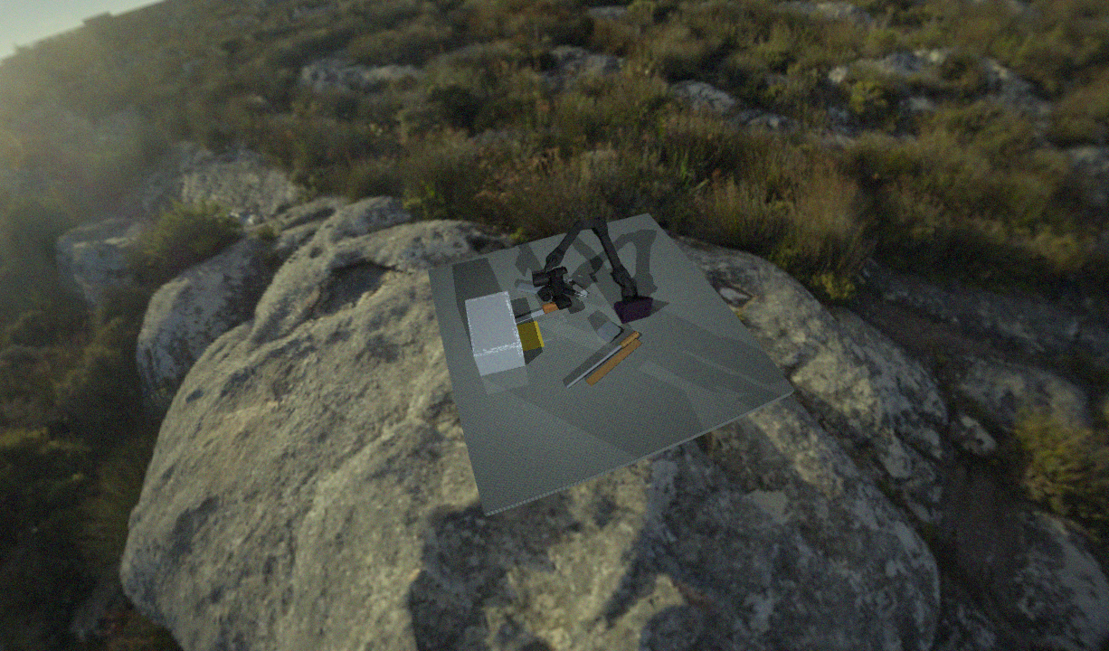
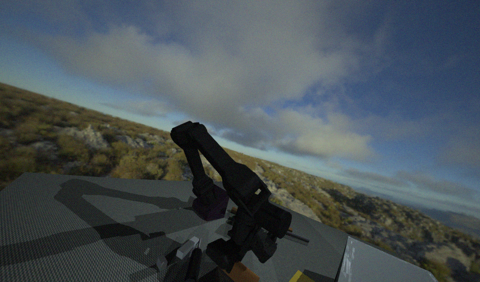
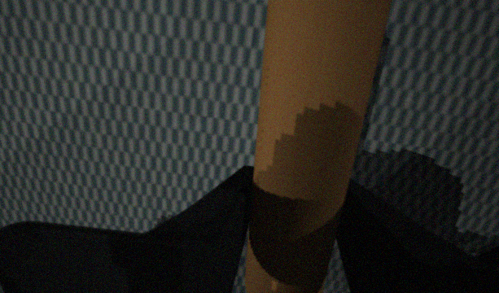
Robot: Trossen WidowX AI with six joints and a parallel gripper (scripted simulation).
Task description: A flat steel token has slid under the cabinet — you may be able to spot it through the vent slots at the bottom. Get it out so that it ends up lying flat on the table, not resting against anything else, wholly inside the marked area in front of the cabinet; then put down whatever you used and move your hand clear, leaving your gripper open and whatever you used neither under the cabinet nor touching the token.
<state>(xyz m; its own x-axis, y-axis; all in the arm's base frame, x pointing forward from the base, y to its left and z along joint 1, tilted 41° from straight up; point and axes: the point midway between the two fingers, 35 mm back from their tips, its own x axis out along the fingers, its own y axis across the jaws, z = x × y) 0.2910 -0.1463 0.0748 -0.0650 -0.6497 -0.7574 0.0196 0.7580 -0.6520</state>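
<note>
The pale cabinet (image 1: 493,327) (image 2: 385,264) stands at the left of the table in the top view. The yellow marked area (image 1: 531,334) (image 2: 298,277) lies against its front side. My gripper (image 1: 554,306) (image 3: 292,181) is shut on the orange handle (image 1: 549,309) (image 2: 244,272) (image 3: 314,73) of a tool. The tool's thin grey shaft (image 1: 531,315) points at the cabinet and its far end meets the cabinet's edge; whether it reaches underneath cannot be told. The steel token is not visible.
A second tool with a grey shaft (image 1: 588,370) and an orange bar (image 1: 613,362) lie side by side on the table (image 1: 591,429). A small grey block (image 1: 606,325) lies near them. The purple arm base (image 1: 632,309) (image 2: 210,206) stands behind.
</note>
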